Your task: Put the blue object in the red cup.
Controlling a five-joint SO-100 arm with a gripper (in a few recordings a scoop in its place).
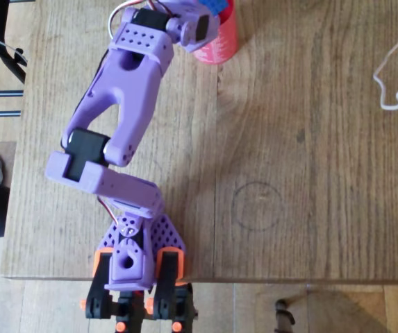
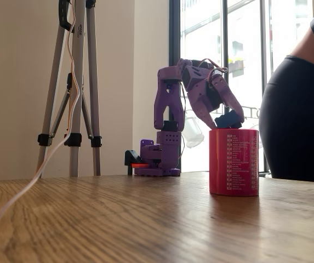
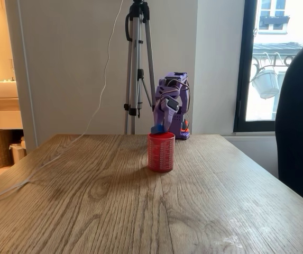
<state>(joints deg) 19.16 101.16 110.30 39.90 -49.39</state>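
The red cup [image 1: 221, 43] stands on the wooden table [image 1: 310, 139], upright, with pale print on its side [image 2: 233, 161] [image 3: 161, 152]. My purple arm reaches out over it. The gripper [image 1: 211, 14] [image 2: 227, 121] [image 3: 161, 126] hangs just above the cup's rim, pointing down into the mouth. The blue object [image 1: 217, 5] [image 3: 156, 128] sits between the fingers, right at rim height over the opening. In the backlit fixed view it shows as a blue lump [image 2: 228, 118] at the fingertips.
A white cable [image 1: 393, 76] lies at the table's far right in the overhead view. A tripod [image 2: 74, 82] [image 3: 138, 63] stands behind the table. A person in dark clothes [image 2: 299, 109] [image 3: 299, 132] stands at the right edge. A pencilled circle [image 1: 255, 206] marks the table near the robot's edge.
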